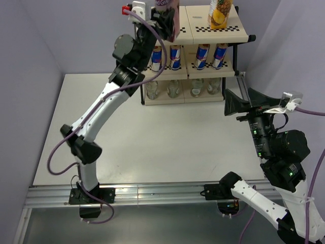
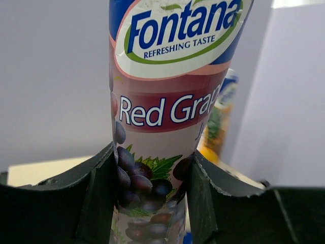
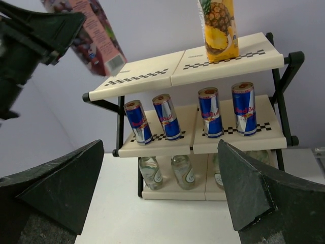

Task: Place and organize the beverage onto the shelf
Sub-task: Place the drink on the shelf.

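The shelf [image 1: 200,30] stands at the back of the table. My left gripper [image 1: 165,21] is shut on the purple red-grape carton [image 2: 167,101] low on its body. It holds the carton [image 3: 96,33] tilted at the left end of the top board [image 3: 152,71]; whether it touches the board I cannot tell. The yellow pineapple carton [image 1: 220,12] stands upright on the right half of the top tier. Several blue-and-silver cans [image 3: 210,112] stand on the middle tier, and clear bottles [image 3: 183,170] on the bottom tier. My right gripper [image 1: 238,104] is open and empty, right of the shelf.
The white table [image 1: 167,147] spreads in front of the shelf. Pale walls close in on the left, back and right. A purple cable [image 1: 56,157] loops off the left arm, whose links reach up across the shelf's left end.
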